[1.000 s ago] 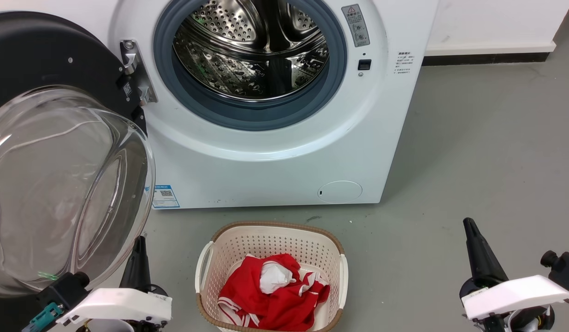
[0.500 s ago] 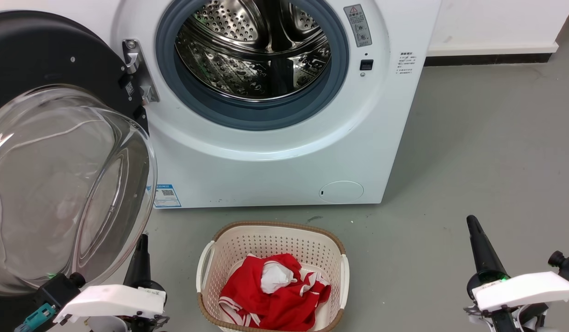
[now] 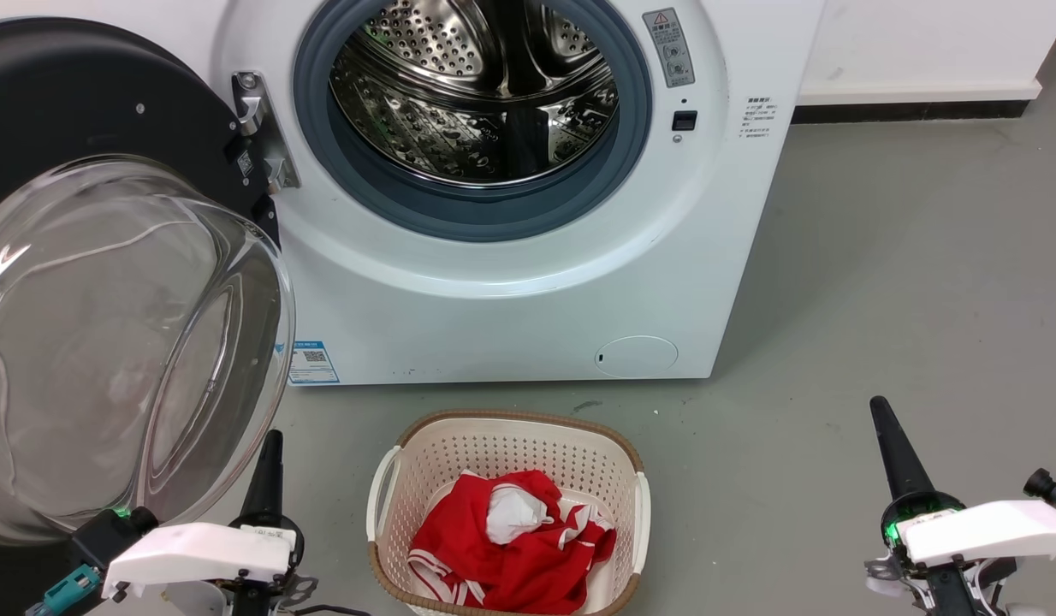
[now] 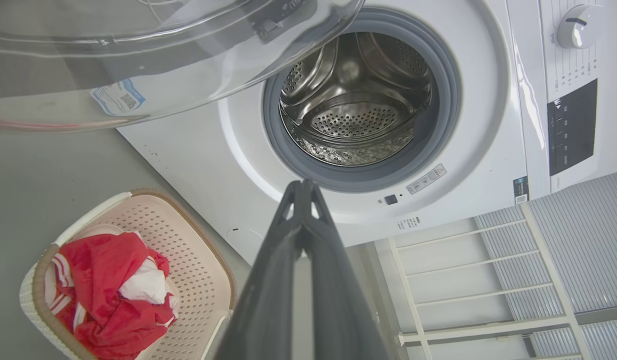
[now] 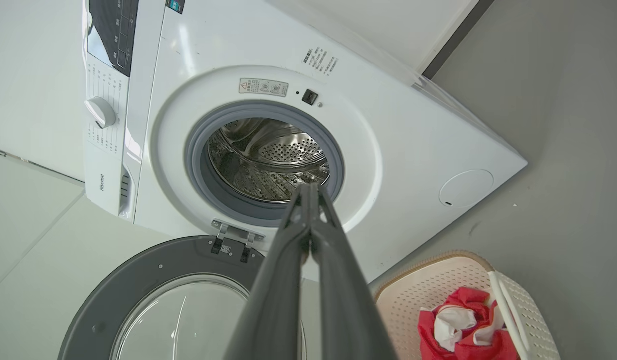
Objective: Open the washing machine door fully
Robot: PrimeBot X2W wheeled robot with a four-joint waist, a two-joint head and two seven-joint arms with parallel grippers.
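Smooth grey floor (image 3: 922,257), white wall (image 3: 922,34), dark baseboard (image 3: 904,109)

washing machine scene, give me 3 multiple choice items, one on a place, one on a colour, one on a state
1. Where is the laundry basket? A) on the floor before the washing machine B) inside the drum C) on top of the machine
2. What colour is most of the clothing in the basket? A) blue B) red C) green
3. The washing machine door is: A) shut B) swung open C) lying on the floor
Answers: 1 A, it stands on the grey floor below the machine's front. 2 B, red cloth with some white. 3 B, the door hangs aside and the steel drum is bared.
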